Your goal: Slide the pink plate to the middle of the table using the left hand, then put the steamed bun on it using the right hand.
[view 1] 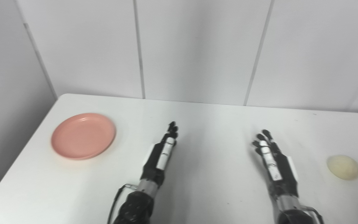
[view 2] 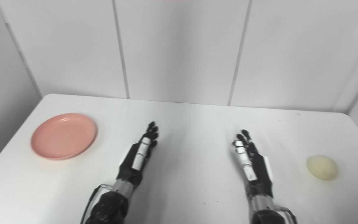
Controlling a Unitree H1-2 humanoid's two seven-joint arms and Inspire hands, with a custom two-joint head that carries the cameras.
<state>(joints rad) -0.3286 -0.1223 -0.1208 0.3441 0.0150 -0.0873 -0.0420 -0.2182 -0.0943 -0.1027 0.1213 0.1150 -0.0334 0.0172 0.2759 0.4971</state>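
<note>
— So where's the pink plate [view 1: 83, 136] sitting right now?

— Out on the left side of the white table [view 1: 210, 124], off to the left of the left hand [view 1: 163, 151] and a bit farther back. That's the nearer hand by a long way; the right one is well apart from it, across the middle.

— Is either hand holding anything?

— No. The left hand is released, fingers stretched straight toward the far wall, nothing in it. The right hand [view 1: 270, 155] is the same, fingers extended and a little apart, empty.

— And the steamed bun [view 1: 343, 167]?

— On the right side, near the table's right edge, lying to the right of the right hand and apart from it. It looks roundish, so I see no real long axis to line up with.

— How many of each?

— One plate, one bun, two hands. I'd say the left hand has to reach leftward first; the plate isn't in the middle yet.
</note>
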